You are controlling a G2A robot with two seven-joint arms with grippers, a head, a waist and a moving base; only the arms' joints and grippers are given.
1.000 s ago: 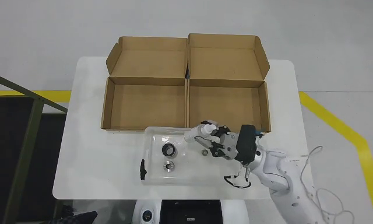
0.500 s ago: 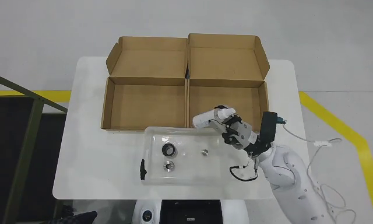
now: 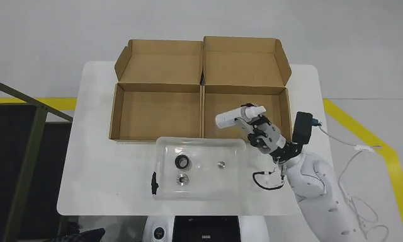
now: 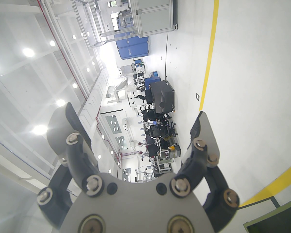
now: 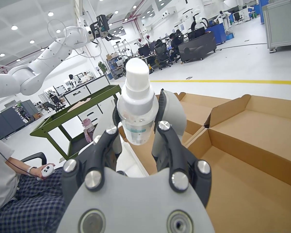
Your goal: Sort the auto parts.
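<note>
My right gripper [image 3: 250, 122] is shut on a small white spray bottle [image 3: 234, 118], which hangs tilted over the near part of the right cardboard box [image 3: 242, 100]. In the right wrist view the bottle [image 5: 135, 107] sits between the fingers [image 5: 168, 112], cap pointing up and toward the camera, with the box [image 5: 245, 151] below. A clear tray [image 3: 165, 147] in front of the boxes holds a dark bearing [image 3: 182, 161], a second round part [image 3: 182, 179] and a small nut [image 3: 220, 164]. My left gripper [image 4: 135, 115] is open and empty, raised in the air, and is seen far off as the left gripper [image 5: 104, 29].
The left cardboard box [image 3: 157, 113] stands open beside the right one, both with lids folded back. A black piece [image 3: 153, 183] lies at the tray's left edge. A green cart [image 5: 75, 115] stands off the table's left side.
My right gripper has lifted the spray bottle out of the clear tray and carried it up and to the right, over the right box.
</note>
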